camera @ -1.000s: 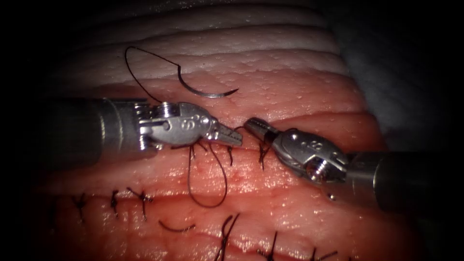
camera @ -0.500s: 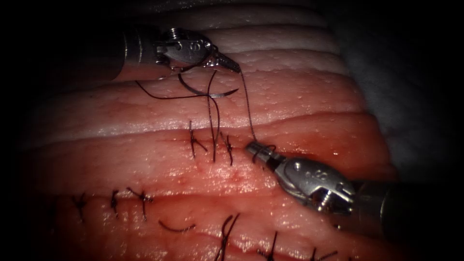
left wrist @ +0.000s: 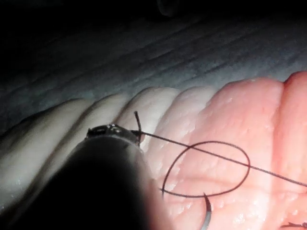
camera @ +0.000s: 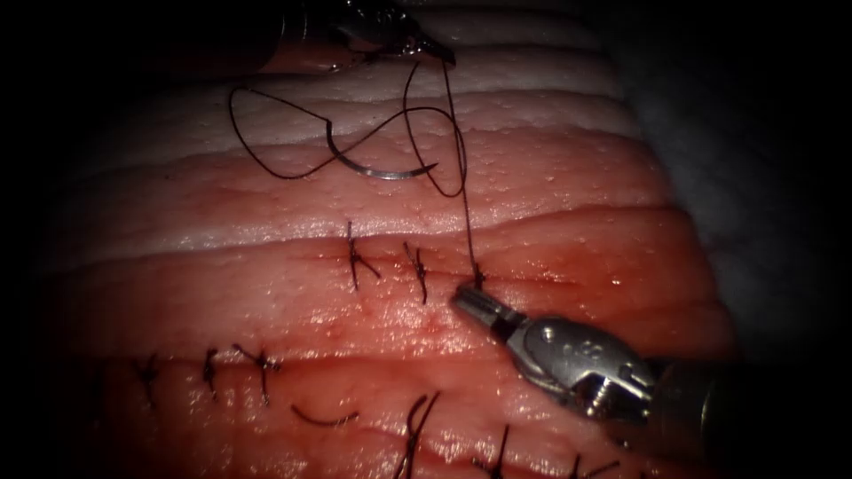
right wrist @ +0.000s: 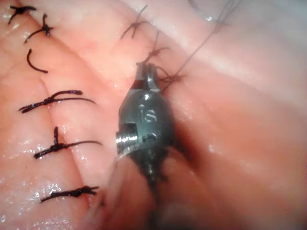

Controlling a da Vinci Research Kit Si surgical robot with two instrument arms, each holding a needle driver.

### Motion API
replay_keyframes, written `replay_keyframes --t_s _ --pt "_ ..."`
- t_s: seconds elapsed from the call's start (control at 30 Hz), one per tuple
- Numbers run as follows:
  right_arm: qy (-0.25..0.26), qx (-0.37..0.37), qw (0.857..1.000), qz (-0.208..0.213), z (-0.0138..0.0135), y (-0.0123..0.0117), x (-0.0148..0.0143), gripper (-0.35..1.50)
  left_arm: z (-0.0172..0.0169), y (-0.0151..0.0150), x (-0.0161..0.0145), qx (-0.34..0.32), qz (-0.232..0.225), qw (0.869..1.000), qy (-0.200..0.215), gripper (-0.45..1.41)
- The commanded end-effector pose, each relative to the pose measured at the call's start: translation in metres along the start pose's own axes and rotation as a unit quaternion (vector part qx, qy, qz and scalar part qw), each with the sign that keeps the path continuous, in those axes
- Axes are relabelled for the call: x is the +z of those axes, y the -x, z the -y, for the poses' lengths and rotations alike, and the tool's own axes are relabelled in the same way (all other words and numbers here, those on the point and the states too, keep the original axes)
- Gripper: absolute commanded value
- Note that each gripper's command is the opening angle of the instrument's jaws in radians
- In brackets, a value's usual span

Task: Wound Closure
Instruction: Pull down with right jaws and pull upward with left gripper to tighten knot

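Steel curved needle (camera: 383, 170) lies free on tissue (camera: 568, 177); two pincers, left (camera: 424, 46) and right (camera: 473, 304), each pinching one dark thread (camera: 457, 168).

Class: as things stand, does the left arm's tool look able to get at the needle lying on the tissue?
Probably yes, but not freely: the left tool is shut on the thread, whose loops cross the needle.

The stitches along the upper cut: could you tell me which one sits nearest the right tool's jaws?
The rightmost stitch, just above the right tool; the taut thread rises from it. The other two lie further left.
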Motion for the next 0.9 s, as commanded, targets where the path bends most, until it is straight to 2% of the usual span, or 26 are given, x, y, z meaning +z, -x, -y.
replay_keyframes --t_s 0.03,0.4,0.47,0.63,0.9 --pt "-0.005 -0.006 1.000 -0.002 0.0005 0.0005 0.0005 -0.35 0.0015 -0.0006 0.0010 -0.004 -0.012 1.000 -0.012 -0.45" --pt "-0.018 -0.023 0.999 -0.016 0.0006 0.0012 0.0003 -0.35 0.0055 -0.0014 0.0027 -0.024 -0.077 0.994 -0.080 -0.45" --pt "-0.019 -0.027 0.999 -0.017 0.0007 0.0014 0.0002 -0.35 0.0065 -0.0017 0.0031 -0.023 -0.095 0.990 -0.104 -0.45" --pt "-0.022 -0.029 0.999 -0.019 0.0008 0.0020 0.0000 -0.35 0.0079 -0.0020 0.0037 -0.024 -0.115 0.984 -0.135 -0.45" --pt "-0.028 -0.037 0.999 -0.004 0.0013 0.0034 -0.0010 -0.35 0.0091 -0.0019 0.0045 -0.029 -0.115 0.981 -0.151 -0.45"
